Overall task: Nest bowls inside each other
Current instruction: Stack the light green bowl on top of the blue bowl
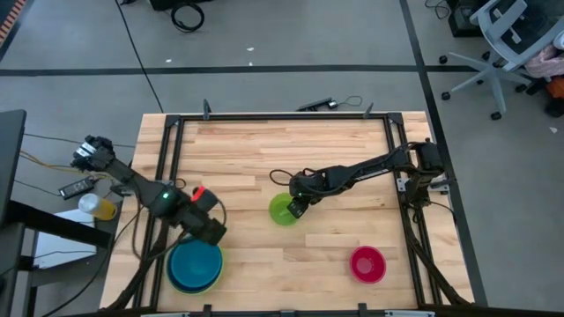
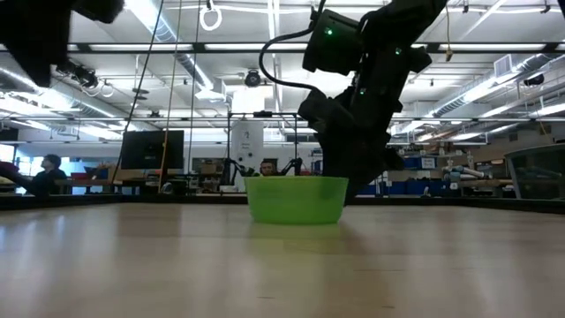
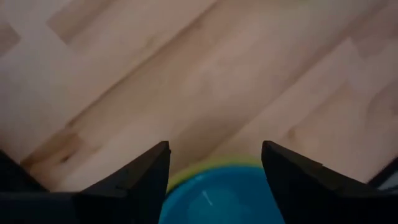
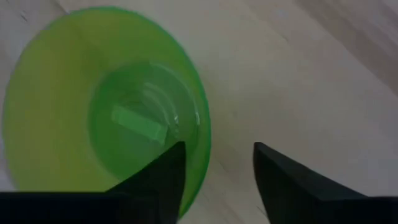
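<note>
Right gripper point(image 4: 214, 180) straddles the small bright green plastic bowl point(image 1: 283, 210) rim at its 3 o'clock edge, jaws apart, not yet clamped. Left gripper point(image 3: 214, 180) wide apart over the blue stack.

Near the bench's point(image 1: 352, 150) front left corner sits a stack of bowls point(image 1: 195, 266), with the left hand point(image 1: 210, 231) just behind it. Around the middle stands a small bowl point(image 1: 282, 210); the right hand point(image 1: 296, 209) straddles its right rim. Well apart, towards the front right, another small bowl point(image 1: 367, 263) sits alone.
</note>
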Robot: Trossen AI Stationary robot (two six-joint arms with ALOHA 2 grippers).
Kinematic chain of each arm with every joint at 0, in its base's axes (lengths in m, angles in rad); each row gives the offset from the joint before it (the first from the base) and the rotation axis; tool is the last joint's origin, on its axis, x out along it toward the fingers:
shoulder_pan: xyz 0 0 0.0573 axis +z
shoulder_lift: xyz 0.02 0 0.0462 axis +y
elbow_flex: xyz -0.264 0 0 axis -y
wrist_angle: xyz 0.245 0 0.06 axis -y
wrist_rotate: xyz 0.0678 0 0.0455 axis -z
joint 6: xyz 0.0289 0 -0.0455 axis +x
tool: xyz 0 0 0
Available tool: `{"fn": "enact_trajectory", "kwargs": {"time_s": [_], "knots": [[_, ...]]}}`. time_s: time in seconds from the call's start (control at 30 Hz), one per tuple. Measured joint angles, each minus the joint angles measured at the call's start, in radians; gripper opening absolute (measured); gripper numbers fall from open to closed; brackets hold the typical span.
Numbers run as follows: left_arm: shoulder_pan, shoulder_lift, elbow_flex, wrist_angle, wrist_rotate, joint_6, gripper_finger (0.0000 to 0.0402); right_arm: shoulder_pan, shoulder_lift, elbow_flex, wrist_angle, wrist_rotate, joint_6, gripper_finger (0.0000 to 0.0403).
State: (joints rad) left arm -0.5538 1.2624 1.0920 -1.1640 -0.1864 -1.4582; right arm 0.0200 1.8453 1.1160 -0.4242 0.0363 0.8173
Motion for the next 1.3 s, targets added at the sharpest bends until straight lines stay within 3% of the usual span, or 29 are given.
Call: {"fn": "enact_trajectory", "kwargs": {"time_s": [0.33,0.57,0.73,1.3], "knots": [[0.199,0.0,-0.001,0.096,-0.005,0.184,0.0251,0.0,-0.003,0.0,0.004,0.019,0.0,0.0015],[0.258,0.0,-0.001,0.132,-0.011,0.249,0.0251,0.0,-0.004,0.0,0.005,0.019,0.003,0.003],[0.259,0.0,-0.001,0.132,-0.015,0.25,0.0251,0.004,-0.004,0.0,0.005,0.019,0.003,0.001],[0.258,0.01,-0.002,0.133,-0.022,0.256,0.0251,0.011,-0.004,0.0,0.005,0.023,0.004,0.0015]]}}
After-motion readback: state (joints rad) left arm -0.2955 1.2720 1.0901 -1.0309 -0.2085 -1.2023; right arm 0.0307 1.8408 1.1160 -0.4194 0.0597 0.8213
